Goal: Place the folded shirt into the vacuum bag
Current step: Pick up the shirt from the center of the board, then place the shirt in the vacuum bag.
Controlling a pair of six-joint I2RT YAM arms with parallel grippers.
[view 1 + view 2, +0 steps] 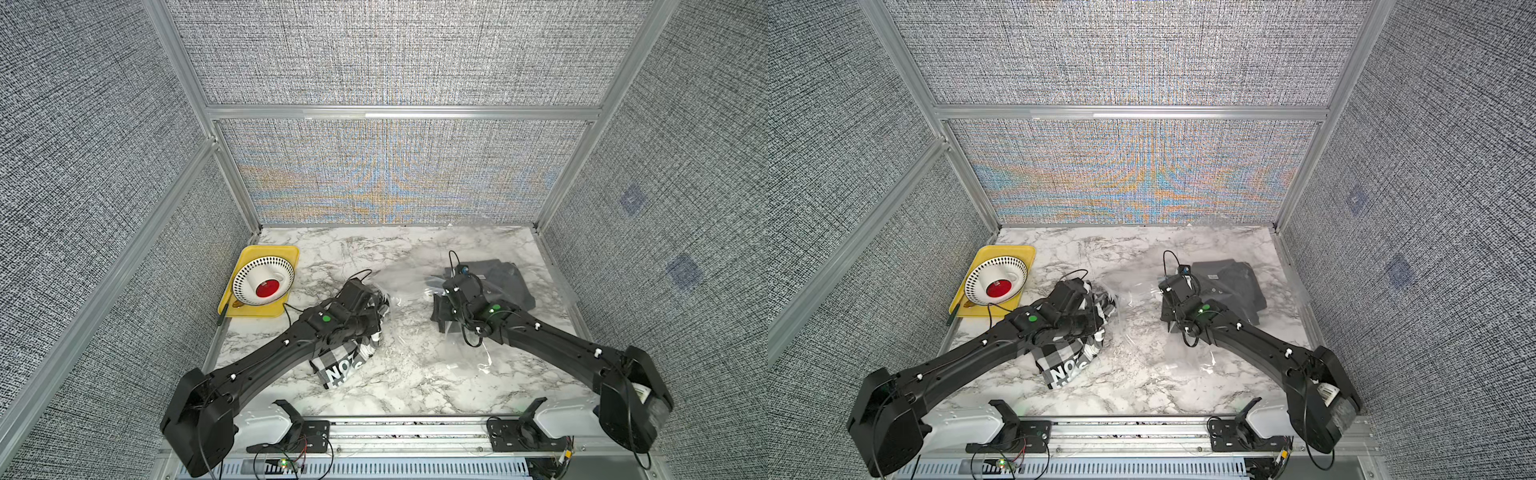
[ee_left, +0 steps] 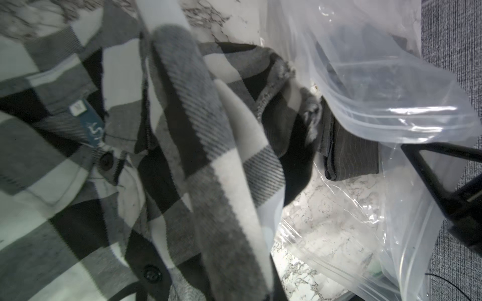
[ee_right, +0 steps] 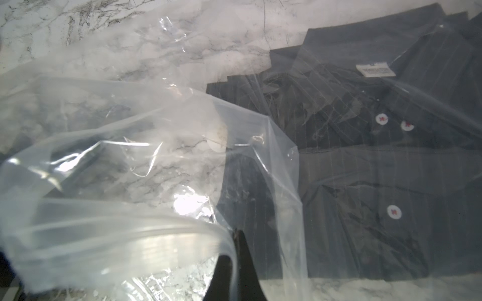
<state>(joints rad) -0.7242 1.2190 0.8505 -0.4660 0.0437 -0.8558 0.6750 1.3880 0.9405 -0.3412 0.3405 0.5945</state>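
Left tool [image 1: 374, 318] closed on a bunched fold of the plaid shirt [image 2: 182, 156], fingertips buried in the cloth; the shirt's far end is raised just beside the mouth of the vacuum bag [image 3: 130, 161], its near end resting on the desk [image 1: 415, 386]; right tool [image 3: 236, 235] pinched shut on the bag's zip edge, which stands lifted; a dark striped shirt [image 3: 365, 169] lies inside the bag, on the desk's right side.
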